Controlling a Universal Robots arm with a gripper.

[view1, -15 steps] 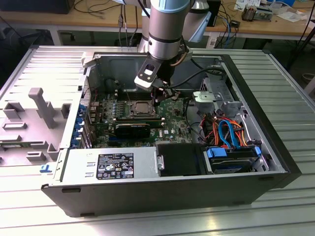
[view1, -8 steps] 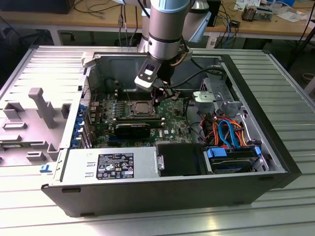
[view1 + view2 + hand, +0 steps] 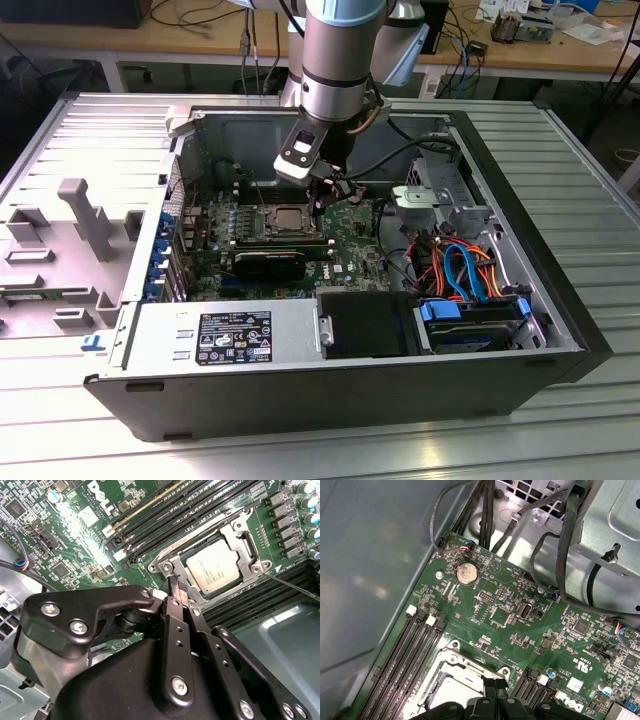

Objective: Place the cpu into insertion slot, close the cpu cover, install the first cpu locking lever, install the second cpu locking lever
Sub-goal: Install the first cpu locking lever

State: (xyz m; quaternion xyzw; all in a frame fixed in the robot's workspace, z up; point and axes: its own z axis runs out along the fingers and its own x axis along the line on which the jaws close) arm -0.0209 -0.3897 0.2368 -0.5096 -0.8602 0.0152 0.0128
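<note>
The cpu (image 3: 214, 570), a square chip with a silver-grey top, lies flat in the insertion slot (image 3: 283, 218) on the green motherboard. The cpu cover (image 3: 239, 539), a silver frame with a square window, lies down around the chip. A thin metal locking lever (image 3: 292, 585) runs out from one socket corner over the black memory slots. My gripper (image 3: 178, 582) is shut with nothing between its black fingers. Its tip stands at the socket's edge by a corner screw. In the exterior view the gripper (image 3: 322, 208) hangs just to the right of the socket. The first wrist view has the gripper (image 3: 495, 684) at the socket's rim.
Long black memory slots (image 3: 165, 510) flank the socket. Black cables (image 3: 560, 555) and a grey drive cage (image 3: 440, 200) stand on the exterior view's right. A black card (image 3: 270, 265) lies in front of the socket, a coin battery (image 3: 465, 573) beyond it. The case wall (image 3: 365, 555) rises close by.
</note>
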